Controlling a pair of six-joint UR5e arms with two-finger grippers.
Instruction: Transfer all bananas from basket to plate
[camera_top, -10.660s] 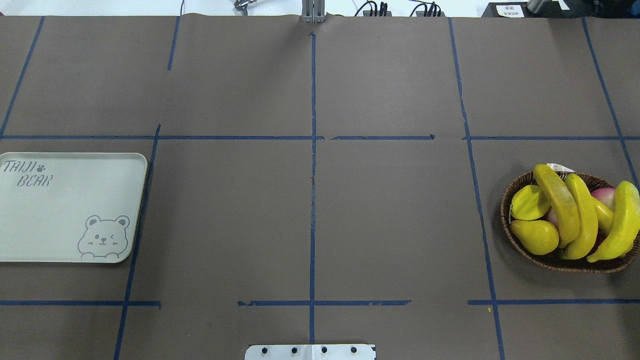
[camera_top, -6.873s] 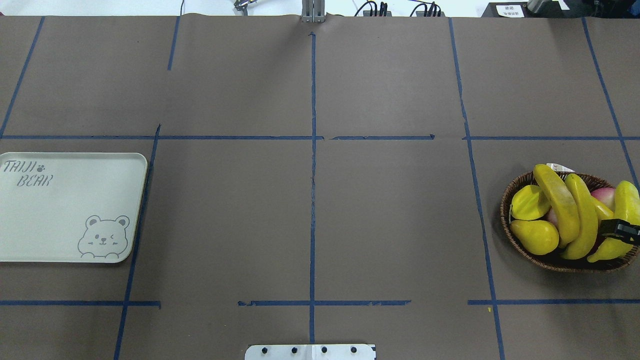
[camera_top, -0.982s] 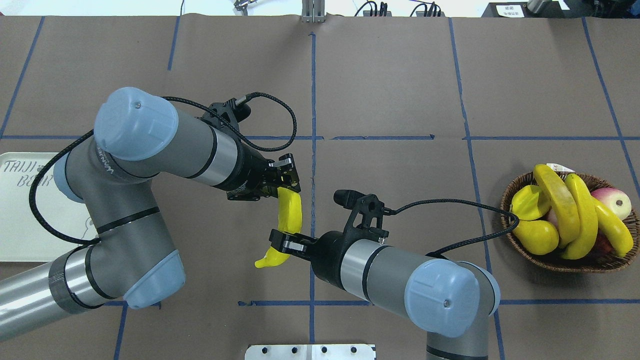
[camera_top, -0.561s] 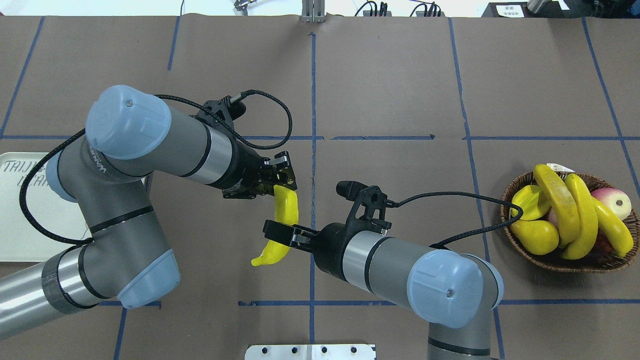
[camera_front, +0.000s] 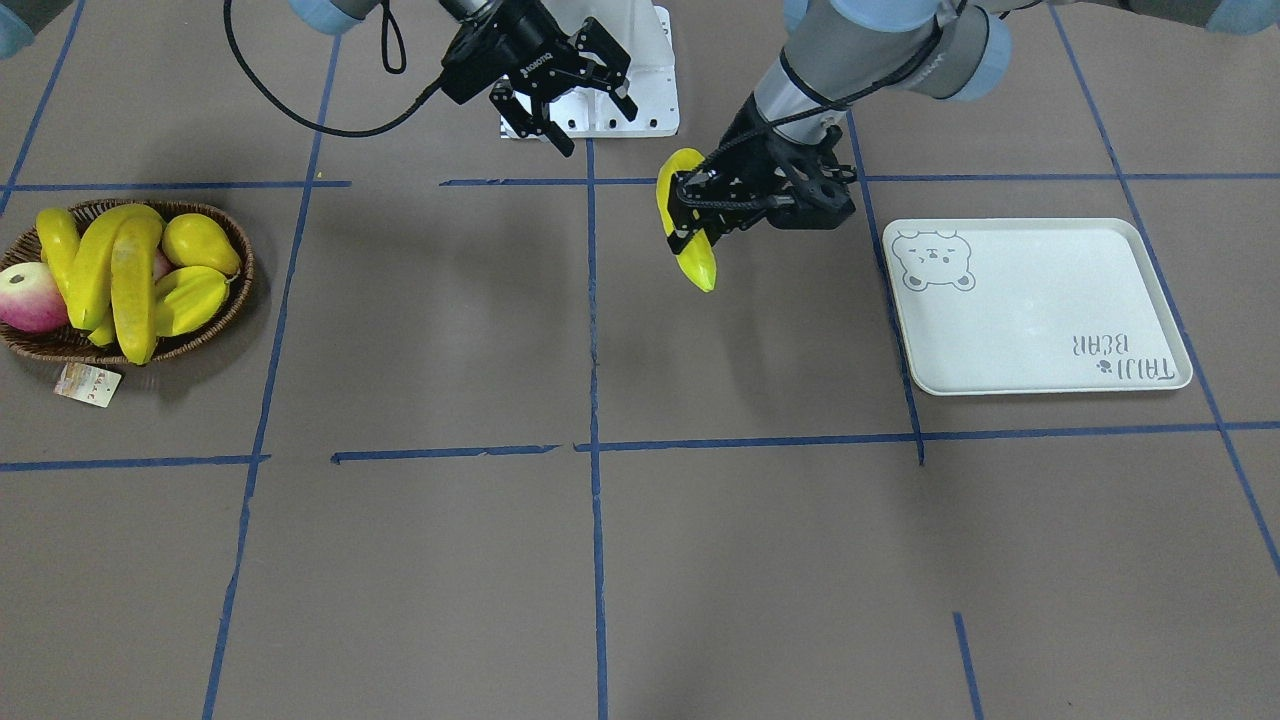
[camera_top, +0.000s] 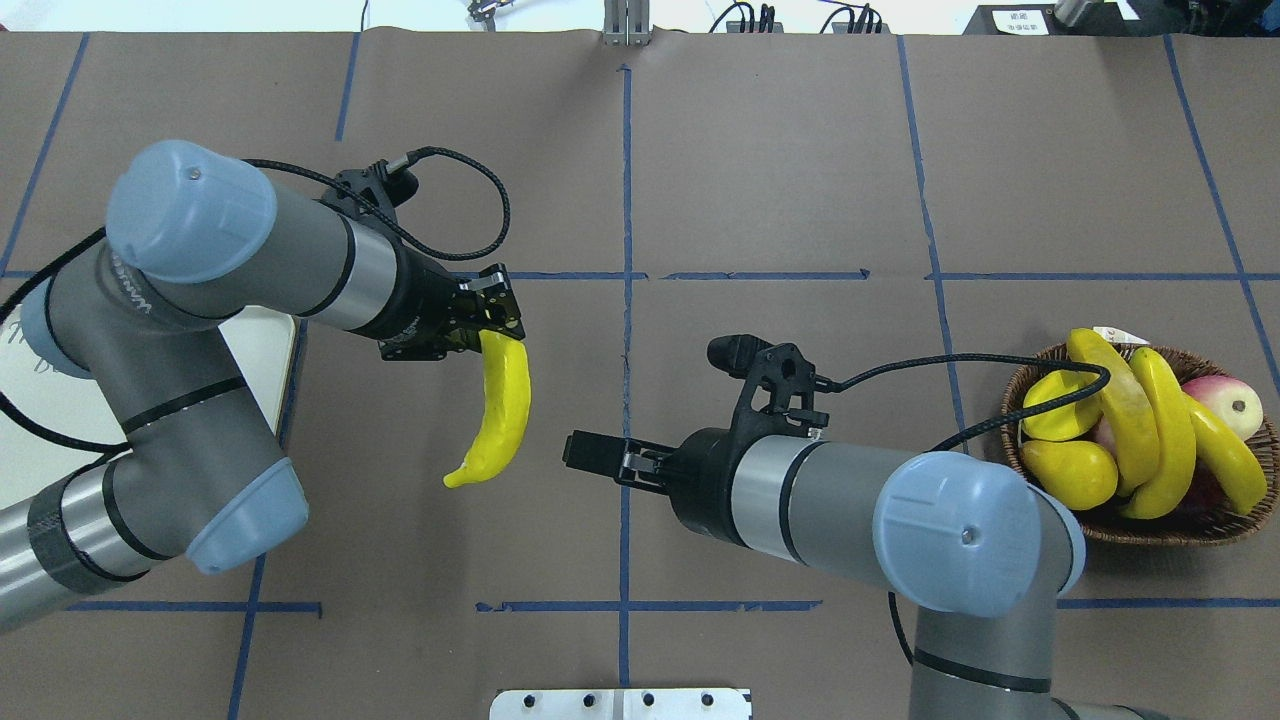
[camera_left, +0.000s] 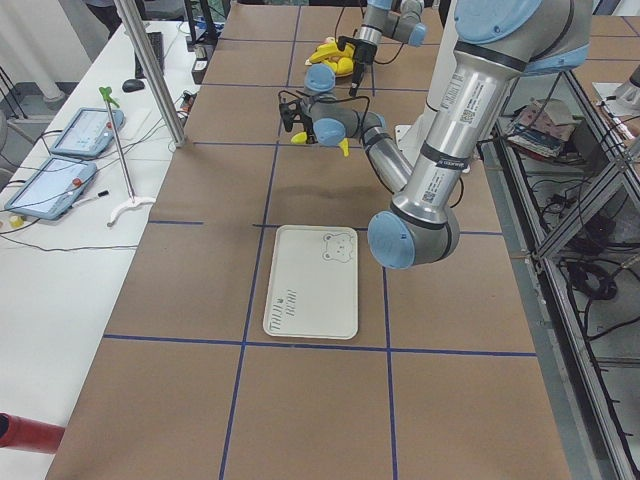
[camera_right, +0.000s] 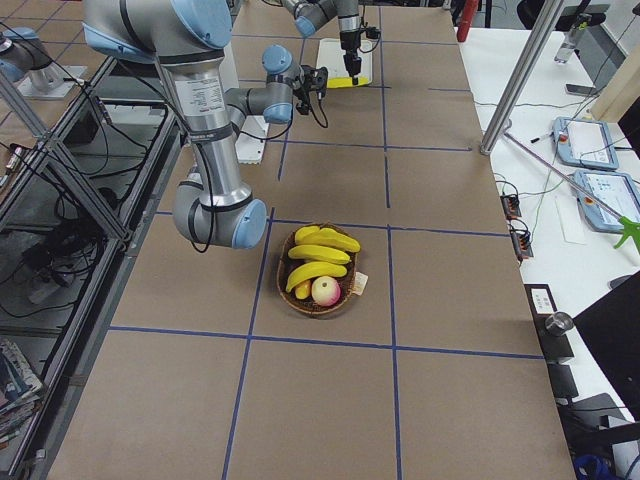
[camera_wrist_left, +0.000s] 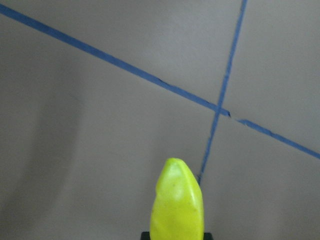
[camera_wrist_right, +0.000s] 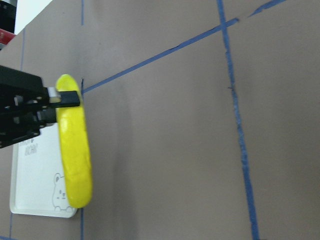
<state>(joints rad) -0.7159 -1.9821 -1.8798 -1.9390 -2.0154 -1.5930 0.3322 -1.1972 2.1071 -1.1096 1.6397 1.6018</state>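
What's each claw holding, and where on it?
Left claw: banana, gripped near one end, the rest hanging free. Right claw: open, nothing held.

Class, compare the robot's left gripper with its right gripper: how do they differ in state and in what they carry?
The left gripper is shut on a banana, which hangs from it; the right gripper is open and empty. The left gripper is closer to the plate; the right gripper is further from it. Both hover between plate and basket, touching neither.

Pear (camera_top: 1068, 473), starfruit (camera_top: 1058, 405), pinkish apple (camera_top: 1232, 400)
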